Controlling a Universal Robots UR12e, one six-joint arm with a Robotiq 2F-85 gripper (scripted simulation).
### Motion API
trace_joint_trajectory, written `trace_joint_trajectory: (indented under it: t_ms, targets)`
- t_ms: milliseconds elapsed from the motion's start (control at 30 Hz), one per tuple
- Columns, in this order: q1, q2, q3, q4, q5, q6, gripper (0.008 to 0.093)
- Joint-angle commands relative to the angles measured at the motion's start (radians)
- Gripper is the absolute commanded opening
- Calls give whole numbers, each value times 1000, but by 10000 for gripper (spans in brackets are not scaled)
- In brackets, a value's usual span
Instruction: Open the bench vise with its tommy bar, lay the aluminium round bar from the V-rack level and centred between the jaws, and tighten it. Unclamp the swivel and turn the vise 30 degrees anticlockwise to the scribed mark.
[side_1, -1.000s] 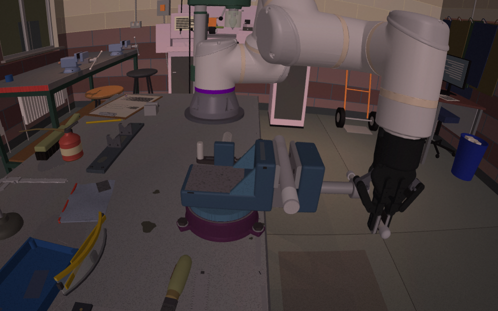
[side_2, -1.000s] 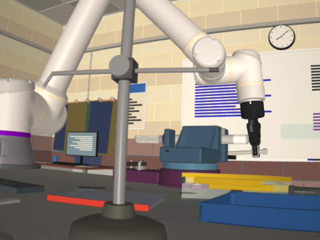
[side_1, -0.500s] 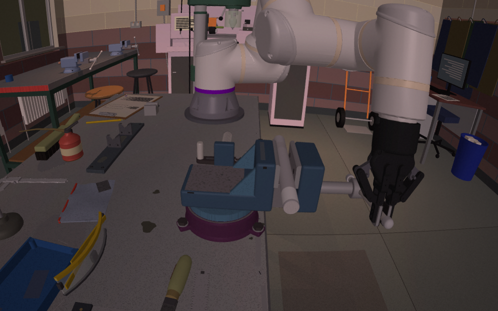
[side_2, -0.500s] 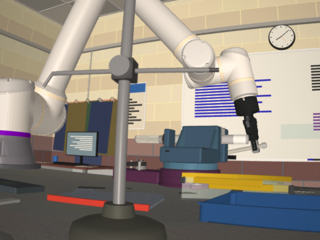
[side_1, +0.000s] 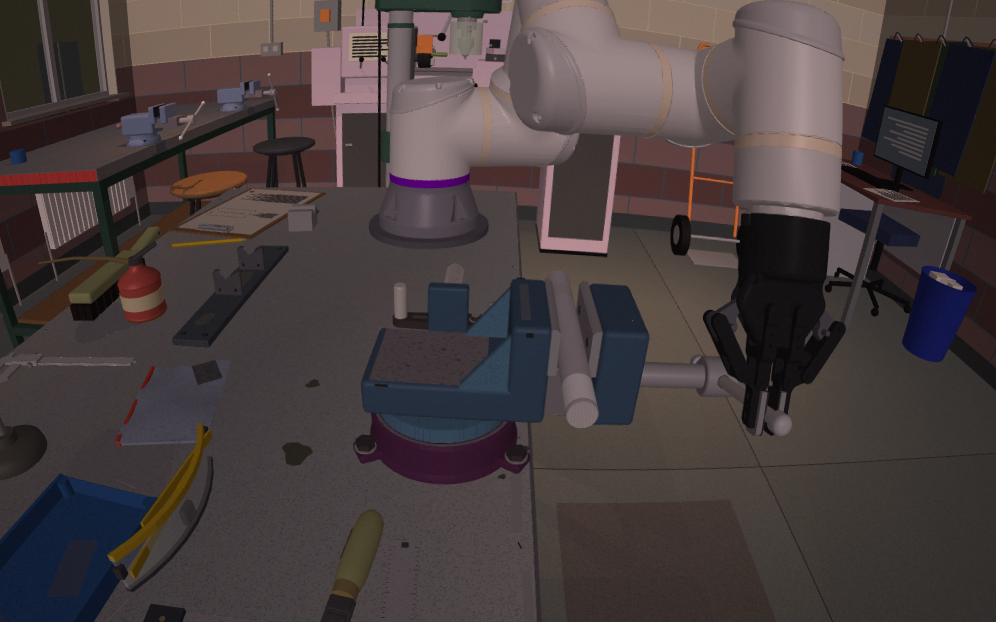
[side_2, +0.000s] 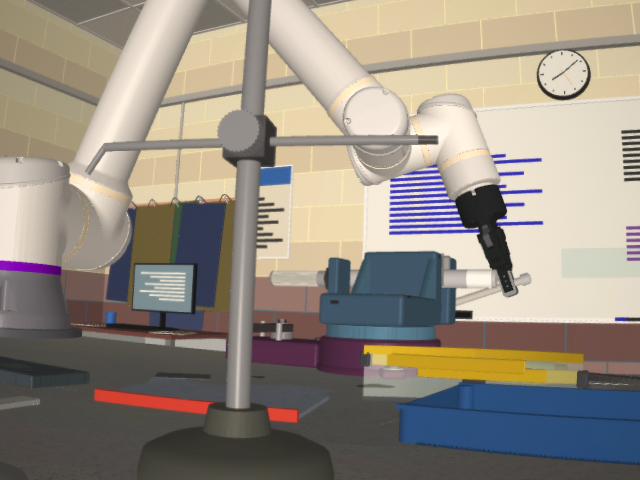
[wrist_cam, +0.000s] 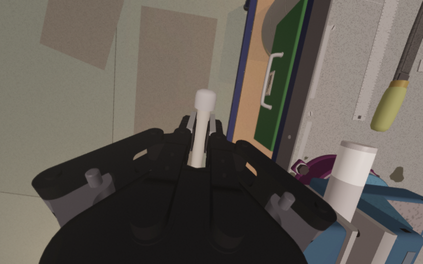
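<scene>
The tommy bar (side_1: 771, 418) (side_2: 496, 287) (wrist_cam: 201, 124), a pale rod with a knob at its end, is gripped near that end by my closed gripper (side_1: 765, 413) (side_2: 507, 285) (wrist_cam: 201, 126), out past the bench edge at the tip of the vise screw (side_1: 671, 374). The blue bench vise (side_1: 506, 352) (side_2: 387, 294) sits on its purple swivel base (side_1: 440, 459) (side_2: 336, 351). The aluminium round bar (side_1: 571, 349) (side_2: 294, 279) (wrist_cam: 349, 177) lies across the vise between the jaws. The V-rack (side_1: 233, 292) on the bench's left side is empty.
Behind the vise stands my arm's base (side_1: 429, 169). A red can (side_1: 142, 290) and a brush lie at the left. A blue tray (side_1: 59, 547) (side_2: 522, 418), yellow strips (side_1: 165, 499) and a file handle (side_1: 360, 558) (wrist_cam: 386, 106) lie at the near edge. An indicator stand (side_2: 243, 258) rises close to the second side camera.
</scene>
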Motion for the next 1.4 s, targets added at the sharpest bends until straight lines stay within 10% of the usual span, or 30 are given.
trace_joint_trajectory:
  t_ms: [0,1367]
  targets:
    - [1,-4,1,-11,-3,0,80]
    - [46,-12,149,-479,-114,-9,80]
